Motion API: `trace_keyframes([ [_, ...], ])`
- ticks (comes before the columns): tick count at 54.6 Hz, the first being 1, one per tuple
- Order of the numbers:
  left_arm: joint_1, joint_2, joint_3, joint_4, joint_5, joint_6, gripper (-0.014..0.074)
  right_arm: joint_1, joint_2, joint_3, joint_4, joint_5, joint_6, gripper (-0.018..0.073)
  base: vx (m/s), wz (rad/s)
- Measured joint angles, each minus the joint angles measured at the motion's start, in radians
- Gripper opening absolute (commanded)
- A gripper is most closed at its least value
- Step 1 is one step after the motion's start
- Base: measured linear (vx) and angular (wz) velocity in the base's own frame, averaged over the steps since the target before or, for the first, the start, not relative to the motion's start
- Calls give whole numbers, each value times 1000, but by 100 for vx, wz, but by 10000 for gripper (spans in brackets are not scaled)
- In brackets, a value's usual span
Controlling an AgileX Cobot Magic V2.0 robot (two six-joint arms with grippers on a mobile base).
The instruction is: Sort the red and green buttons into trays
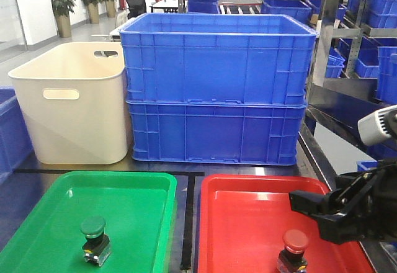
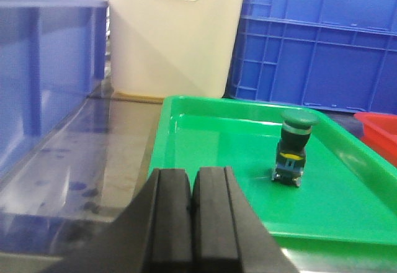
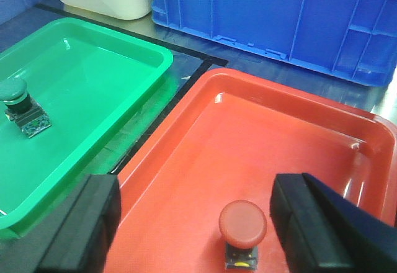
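The green button (image 1: 94,239) stands upright in the green tray (image 1: 56,214), also seen as the green button (image 2: 294,149) (image 3: 18,105). In the red tray (image 1: 248,223) stands the red button (image 1: 294,248) (image 3: 243,223). My right gripper (image 1: 319,217) (image 3: 195,208) hovers open above the red tray (image 3: 260,130); the red button sits free near its right finger, untouched. My left gripper (image 2: 193,186) is shut on nothing, just outside the near-left corner of the green tray (image 2: 217,161). It does not show in the front view.
Two stacked blue crates (image 1: 217,87) and a cream tub (image 1: 74,99) line the back behind the trays. Another blue crate (image 2: 43,68) stands at the left. Shelving with blue bins (image 1: 366,25) is at the right. A black tape line (image 1: 189,223) runs between the trays.
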Motion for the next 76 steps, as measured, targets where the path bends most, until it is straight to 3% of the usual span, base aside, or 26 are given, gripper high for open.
trace_keyframes([
  [58,0,-7,0,-6,21,10,-6,0,-14,0,-1,8,0,545,0,0],
  [67,0,-7,0,-6,21,10,-6,0,-139,36,-3,9,0,497,0,0],
  [76,0,-7,0,-6,21,10,-6,0,-327,224,8,-55,0,387,0,0],
])
